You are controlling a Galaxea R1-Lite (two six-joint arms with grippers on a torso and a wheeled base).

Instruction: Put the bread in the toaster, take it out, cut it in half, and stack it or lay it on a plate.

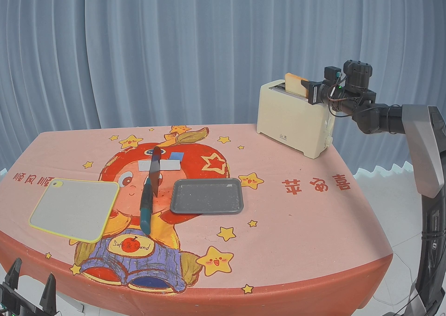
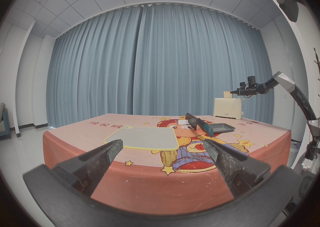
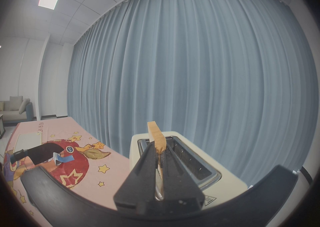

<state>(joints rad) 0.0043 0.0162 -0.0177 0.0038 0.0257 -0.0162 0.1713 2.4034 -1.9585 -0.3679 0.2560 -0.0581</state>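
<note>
A slice of bread (image 1: 296, 83) stands upright in the slot of the cream toaster (image 1: 292, 119) at the table's far right, its top sticking out. My right gripper (image 1: 306, 90) is shut on the bread (image 3: 156, 136), fingers (image 3: 146, 167) pinching its edge above the toaster (image 3: 186, 164). A knife (image 1: 149, 191) with a teal handle rests on a stand in the middle of the table. A dark grey tray-like plate (image 1: 207, 196) lies to its right, a grey cutting board (image 1: 74, 209) with a yellow rim to its left. My left gripper (image 2: 163, 157) is open, low before the table's near left edge.
The table carries a pink cloth with a cartoon print (image 1: 162, 182). A blue curtain (image 1: 186, 38) hangs behind it. The right arm (image 1: 418, 145) rises beside the table's right edge.
</note>
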